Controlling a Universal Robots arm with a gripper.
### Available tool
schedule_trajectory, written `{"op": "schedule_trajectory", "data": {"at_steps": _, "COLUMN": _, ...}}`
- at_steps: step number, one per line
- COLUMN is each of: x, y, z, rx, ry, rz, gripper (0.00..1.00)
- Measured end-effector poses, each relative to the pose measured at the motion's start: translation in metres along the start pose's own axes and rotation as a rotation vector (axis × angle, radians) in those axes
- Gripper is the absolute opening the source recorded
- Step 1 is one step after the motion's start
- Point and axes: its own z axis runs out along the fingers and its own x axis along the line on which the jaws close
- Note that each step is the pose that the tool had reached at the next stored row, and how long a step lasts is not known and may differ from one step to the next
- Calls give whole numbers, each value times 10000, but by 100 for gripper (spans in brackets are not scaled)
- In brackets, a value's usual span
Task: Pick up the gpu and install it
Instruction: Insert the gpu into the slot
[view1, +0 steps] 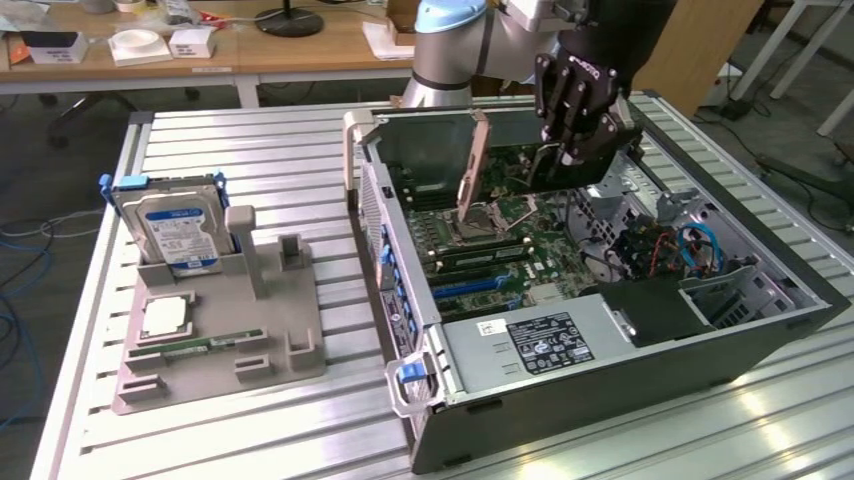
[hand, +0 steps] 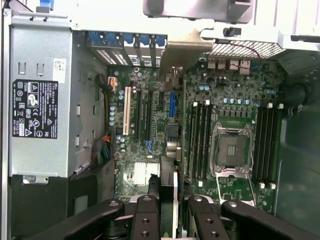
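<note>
**GPU HELD IN THE TOOL OVER THE OPEN COMPUTER CASE**

1. The slatted metal tabletop (view1: 267, 160) carries the computer case (view1: 747, 340), which lies on its side with the open side facing up. All positions below are given relative to this case.

2. The arm (view1: 447, 40) reaches in over the case's far long side and hangs over the case interior.

3. Inside the case, the motherboard (view1: 507, 250) covers the floor. The silver power supply (view1: 534, 345), with its black label, sits along the near long side of the case. The gpu's beige bracket hangs upright inside the case near the rear wall.

4. Outside the case, on the exterior view's left, a grey holder stand (view1: 267, 340) rests on the tabletop, near the case but not touching it. A hard drive (view1: 171, 230) with a blue-white label stands upright at the stand's far end.

5. The tool (view1: 577, 158) points down into the case, above the motherboard. Its fingers (hand: 147, 215) are closed on the gpu (hand: 168, 187).

6. The gpu hangs edge-on beneath the tool, inside the case opening, beside the empty CPU socket (hand: 232, 147). Whether its lower edge touches the motherboard cannot be told.

7. A narrow green memory stick (view1: 200, 345) lies flat on the holder stand.
</note>
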Motion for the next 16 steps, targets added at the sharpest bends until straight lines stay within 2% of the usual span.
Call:
{"op": "schedule_trajectory", "data": {"at_steps": 8, "x": 0, "y": 1, "z": 100, "rx": 2, "ry": 2, "rz": 1, "gripper": 27}}
{"op": "schedule_trajectory", "data": {"at_steps": 16, "x": 0, "y": 0, "z": 243, "rx": 2, "ry": 2, "rz": 1, "gripper": 27}}
